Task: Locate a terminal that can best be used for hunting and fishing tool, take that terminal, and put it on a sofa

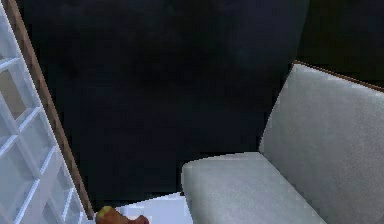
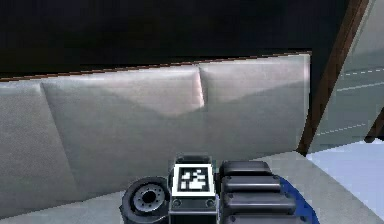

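Observation:
A grey sofa fills the forward view's right, with its seat cushion [image 1: 250, 185] low and its backrest [image 1: 330, 140] rising behind. In the arm side view the sofa's backrest [image 2: 150, 115] runs across the middle, with a strip of seat [image 2: 60, 205] below it. At that view's bottom edge is a white square with black marks [image 2: 195, 180]. Left of it sits the gripper's dark rounded body [image 2: 148, 202]. Its far end cannot be made out, so I cannot tell whether it holds anything. A dark ribbed block with blue edges [image 2: 258, 195] lies right of the marker.
A white-framed glazed panel with a brown edge [image 1: 30, 130] leans along the forward view's left. A small orange thing [image 1: 110, 215] shows at the bottom edge. Behind the sofa is a dark wall [image 1: 170, 80]. A brown post [image 2: 335, 70] stands at the arm side view's right.

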